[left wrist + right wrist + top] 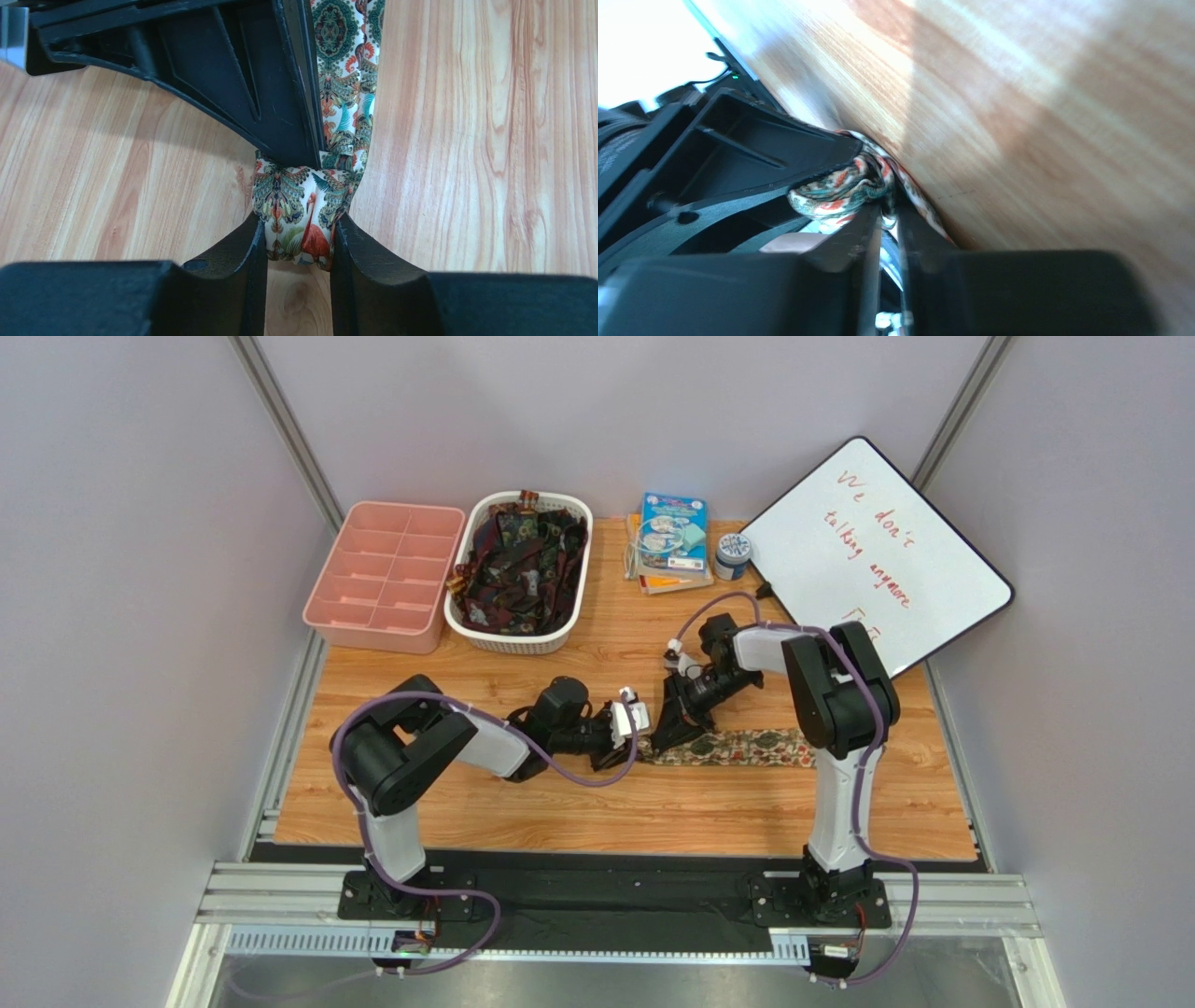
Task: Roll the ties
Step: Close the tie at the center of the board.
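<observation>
One tie (pixel 751 746), printed in green, tan and orange with flamingos, lies flat on the wooden table and runs right from the two grippers. My left gripper (pixel 624 732) is shut on its rolled-up end (pixel 295 210), with the roll squeezed between the fingers (pixel 300 234). My right gripper (pixel 671 725) meets it from the other side. Its fingers (pixel 887 210) are pinched on the tie's bunched fabric (pixel 836 192) right at the roll. In the left wrist view the right gripper's black body (pixel 231 77) hides part of the tie. Several dark red and black ties fill a white basket (pixel 516 567).
A pink divided tray (pixel 383 574) stands at the back left beside the basket. A stack of books (pixel 671 539), a tape roll (pixel 732 553) and a whiteboard (pixel 877 553) are at the back right. The table's front edge (pixel 617 857) lies near the arm bases.
</observation>
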